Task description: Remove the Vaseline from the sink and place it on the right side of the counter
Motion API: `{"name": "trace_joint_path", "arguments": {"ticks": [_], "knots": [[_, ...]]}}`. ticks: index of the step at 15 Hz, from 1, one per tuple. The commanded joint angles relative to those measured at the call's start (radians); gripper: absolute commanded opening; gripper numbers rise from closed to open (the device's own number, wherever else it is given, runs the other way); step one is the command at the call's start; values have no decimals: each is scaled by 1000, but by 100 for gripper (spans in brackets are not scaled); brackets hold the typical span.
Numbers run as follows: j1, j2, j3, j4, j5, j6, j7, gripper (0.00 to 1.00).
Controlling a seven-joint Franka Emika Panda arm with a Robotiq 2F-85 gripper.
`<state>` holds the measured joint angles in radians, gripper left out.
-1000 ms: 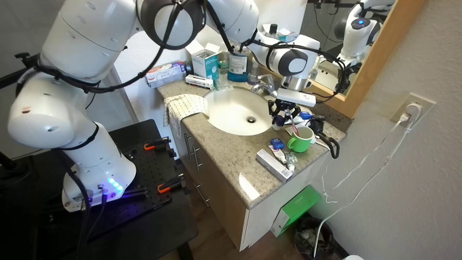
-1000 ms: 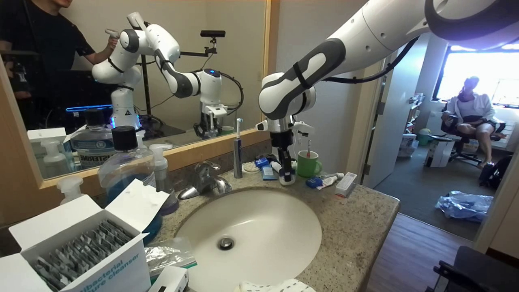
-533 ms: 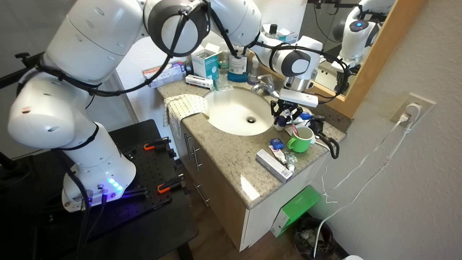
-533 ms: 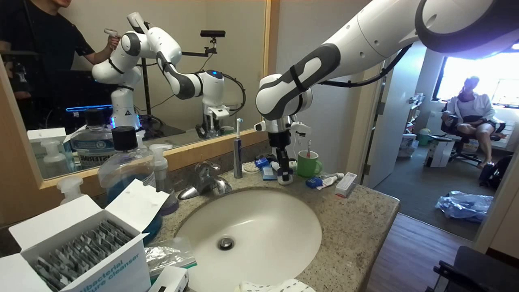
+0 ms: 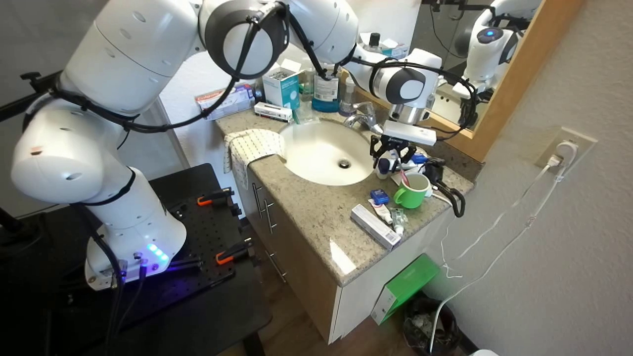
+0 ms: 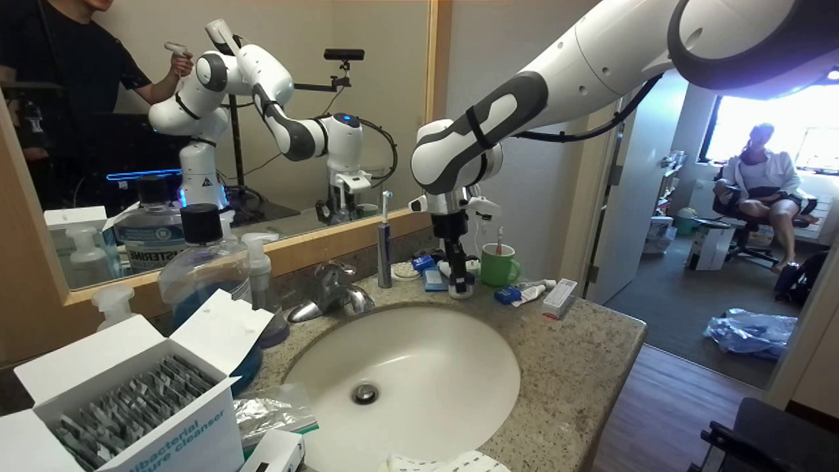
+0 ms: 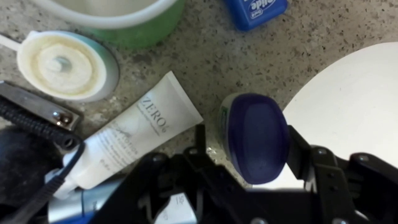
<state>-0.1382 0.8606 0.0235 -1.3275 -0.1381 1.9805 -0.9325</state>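
Observation:
The Vaseline (image 7: 258,138) is a small jar with a dark blue lid, seen from above in the wrist view. It stands on the speckled counter (image 7: 314,40) just outside the white sink (image 7: 348,115). It also shows in both exterior views, as a dark lid (image 5: 384,164) and a white base (image 6: 461,293), partly hidden by the fingers. My gripper (image 7: 246,133) is open around the jar. One finger (image 7: 200,137) is apart from it with counter showing between; the other finger (image 7: 298,152) is against or very close to its sink side.
A green mug (image 5: 412,193) with a toothbrush, a blue floss box (image 5: 379,196), small tubes (image 5: 380,211) and a long box (image 5: 376,226) lie nearby. A white lotion tube (image 7: 133,137) lies beside the gripper. An upright electric toothbrush (image 6: 384,252) and the faucet (image 6: 333,288) stand behind the sink.
My gripper and the jar have shifted slightly, towards the faucet in an exterior view. The fingers now appear spread wider around the jar than a second ago.

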Motion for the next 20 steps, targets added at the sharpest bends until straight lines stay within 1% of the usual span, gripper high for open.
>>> {"name": "trace_joint_path", "arguments": {"ticks": [1,2,4,8,11,15,19,20], "knots": [[20,-3,-12,12,-18,-22,42,92],[22,-8,-12,7,-18,-18,43,96],[25,-20,-10,-5,-19,-10,49,100],[33,-55,-3,-39,-25,23,45,100],[52,-99,-1,-87,-46,75,42,100],[95,-173,-3,-206,-113,171,45,100],[141,-248,-8,-373,-201,270,74,100],[151,-272,-11,-429,-231,304,86,100]]}}
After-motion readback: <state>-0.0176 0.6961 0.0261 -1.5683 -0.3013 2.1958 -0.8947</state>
